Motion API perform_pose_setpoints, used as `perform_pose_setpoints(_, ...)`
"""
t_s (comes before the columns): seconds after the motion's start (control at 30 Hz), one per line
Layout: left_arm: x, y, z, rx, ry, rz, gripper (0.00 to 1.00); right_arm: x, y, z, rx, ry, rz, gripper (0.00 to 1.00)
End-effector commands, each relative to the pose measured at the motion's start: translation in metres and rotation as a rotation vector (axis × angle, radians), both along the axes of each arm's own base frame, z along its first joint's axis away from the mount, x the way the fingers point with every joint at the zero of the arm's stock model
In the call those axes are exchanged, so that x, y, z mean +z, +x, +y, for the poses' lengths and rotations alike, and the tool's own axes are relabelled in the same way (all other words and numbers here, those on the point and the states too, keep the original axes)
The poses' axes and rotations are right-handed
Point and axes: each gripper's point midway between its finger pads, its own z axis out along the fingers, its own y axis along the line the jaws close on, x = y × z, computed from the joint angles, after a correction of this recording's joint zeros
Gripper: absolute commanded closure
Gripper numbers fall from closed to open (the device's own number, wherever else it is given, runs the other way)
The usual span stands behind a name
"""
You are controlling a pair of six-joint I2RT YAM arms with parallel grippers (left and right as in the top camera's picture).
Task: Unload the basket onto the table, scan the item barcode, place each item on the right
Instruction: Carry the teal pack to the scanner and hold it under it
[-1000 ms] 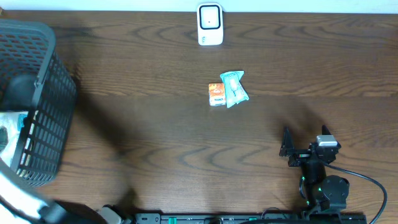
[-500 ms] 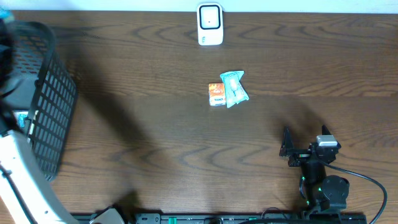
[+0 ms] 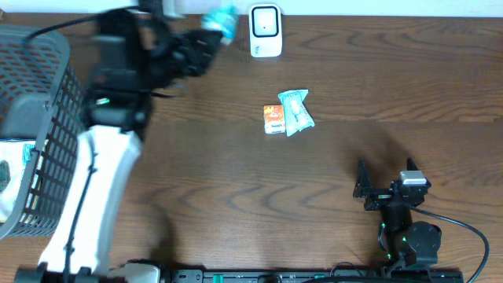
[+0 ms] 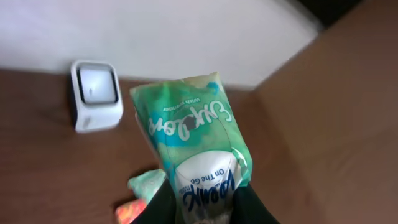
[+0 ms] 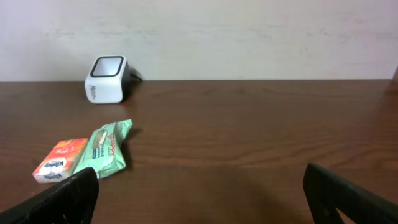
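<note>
My left gripper (image 3: 201,41) is shut on a teal and white wipes packet (image 3: 219,20), held above the table's back edge just left of the white barcode scanner (image 3: 266,31). In the left wrist view the packet (image 4: 193,140) sticks up from between my fingers (image 4: 163,205), printed side to the camera, and the scanner (image 4: 95,94) stands to its left on the table. No barcode shows on the packet. My right gripper (image 3: 385,176) rests near the front right, open and holding nothing (image 5: 199,199).
An orange packet (image 3: 273,119) and a green packet (image 3: 296,112) lie side by side mid-table, below the scanner. A dark plastic basket (image 3: 55,149) with more items stands at the left edge. A pale wall runs behind the table.
My left arm has swung out of the basket area, up and right to the table's back, carrying the teal packet close to the scanner. The right arm has not moved.
</note>
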Motion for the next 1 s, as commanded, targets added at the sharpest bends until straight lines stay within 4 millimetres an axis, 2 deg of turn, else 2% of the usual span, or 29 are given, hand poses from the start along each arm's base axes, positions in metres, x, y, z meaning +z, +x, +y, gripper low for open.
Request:
perform_pose_setpoints(0.0, -0.038, 0.018, -0.011, 0.04, 0.193, -0.027, 0.93, -0.002, 0.0, -0.002, -0.007, 0.007, 0.005, 0.01)
perform_pose_setpoints(0.13, -0.092, 0.031, -0.028, 0.075, 0.303, 0.056, 0.92, -0.002, 0.0, -0.002, -0.007, 0.007, 0.005, 0.01)
perform_pose_setpoints(0.3, -0.15, 0.034, -0.05, 0.027, 0.357, 0.158, 0.92, -0.002, 0.0, -0.002, -0.007, 0.007, 0.005, 0.01)
perform_pose_setpoints(0.33, -0.169, 0.035, -0.053, 0.017, 0.372, 0.192, 0.92, -0.002, 0.0, -0.002, -0.007, 0.007, 0.005, 0.01)
perform_pose_setpoints(0.53, -0.215, 0.037, -0.054, 0.004, 0.409, 0.28, 0.92, -0.002, 0.0, -0.002, -0.007, 0.007, 0.005, 0.01)
perform_pose_setpoints(0.63, -0.228, 0.035, -0.053, -0.001, 0.421, 0.31, 0.78, -0.002, 0.0, -0.002, -0.007, 0.007, 0.005, 0.01)
perform_pose_setpoints(0.77, -0.231, 0.032, -0.052, -0.004, 0.428, 0.329, 0.78, -0.002, 0.0, -0.002, -0.007, 0.007, 0.005, 0.01)
perform_pose_setpoints(0.83, -0.23, 0.031, -0.052, -0.003, 0.427, 0.327, 0.67, -0.002, 0.0, -0.002, -0.007, 0.007, 0.005, 0.01)
perform_pose_setpoints(0.93, -0.223, 0.032, -0.052, -0.001, 0.422, 0.315, 0.6, -0.002, 0.0, -0.002, -0.007, 0.007, 0.005, 0.01)
perform_pose_setpoints(0.97, -0.22, 0.032, -0.052, -0.001, 0.419, 0.308, 0.5, -0.002, 0.0, -0.002, -0.007, 0.007, 0.005, 0.01)
